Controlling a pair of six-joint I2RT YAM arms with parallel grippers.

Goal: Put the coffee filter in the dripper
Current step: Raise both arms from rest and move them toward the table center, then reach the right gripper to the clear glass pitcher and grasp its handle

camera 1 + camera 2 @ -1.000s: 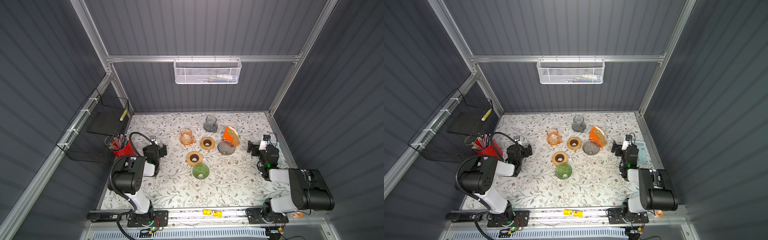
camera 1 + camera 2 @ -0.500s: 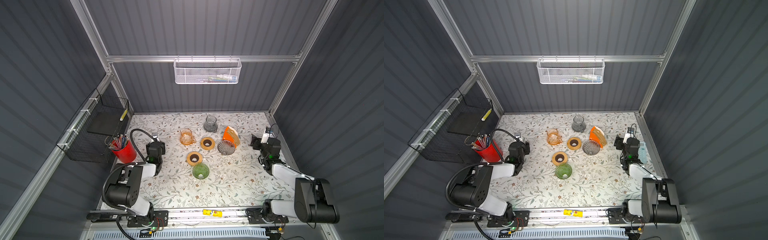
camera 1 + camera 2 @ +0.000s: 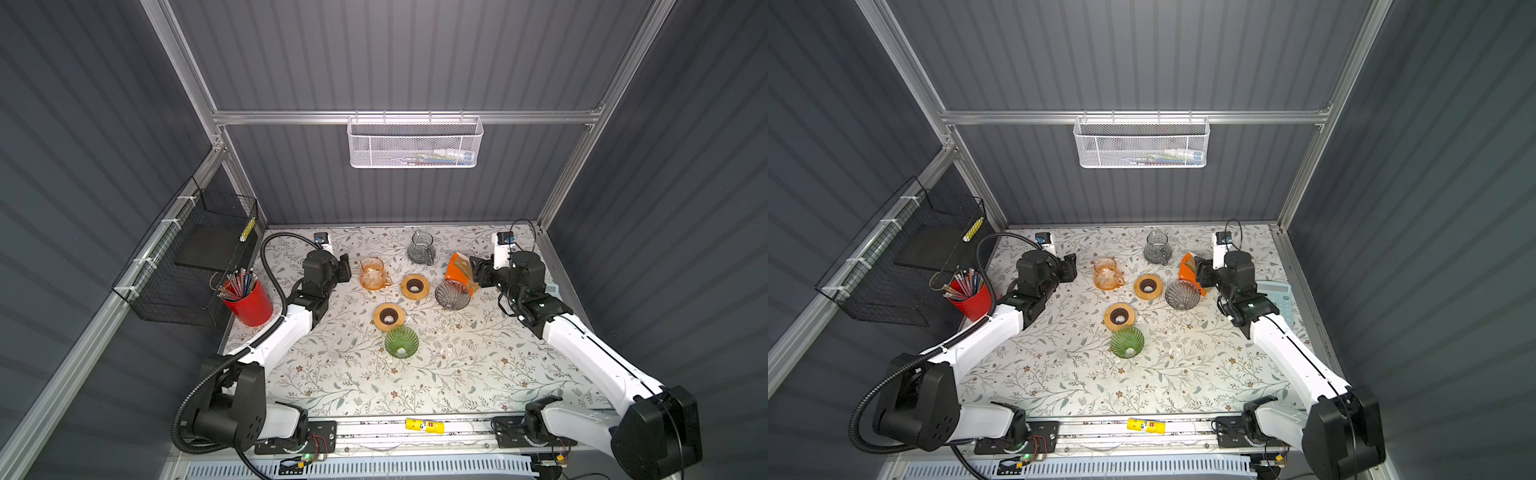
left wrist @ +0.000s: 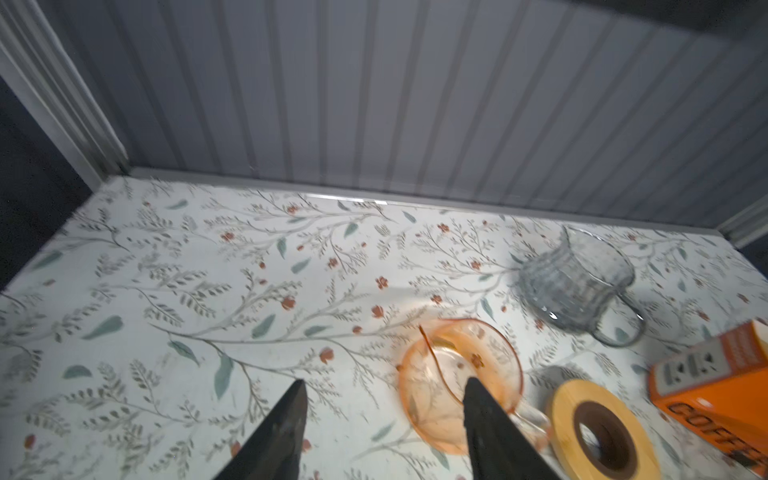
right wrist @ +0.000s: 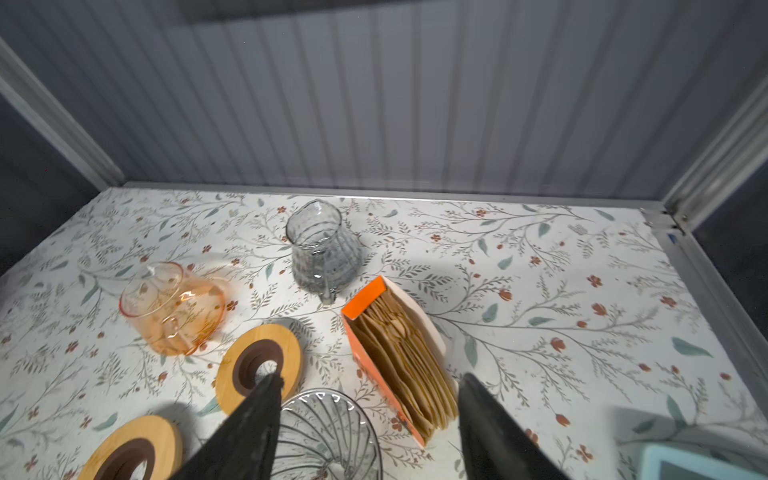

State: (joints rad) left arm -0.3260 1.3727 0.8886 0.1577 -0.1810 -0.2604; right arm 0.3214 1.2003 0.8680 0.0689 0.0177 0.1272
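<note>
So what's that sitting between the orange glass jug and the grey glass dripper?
A wooden ring with a dark middle lies between the orange glass jug and the grey glass dripper; both top views show it.

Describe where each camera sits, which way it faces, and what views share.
Top views: high over the front, looking down on the table; left arm and right arm show.
Left wrist: on the left arm, facing the back wall over the orange carafe; left hand shows.
Right wrist: on the right arm, facing the filter box; right hand shows.
Shared: both wrist views catch the grey carafe.
</note>
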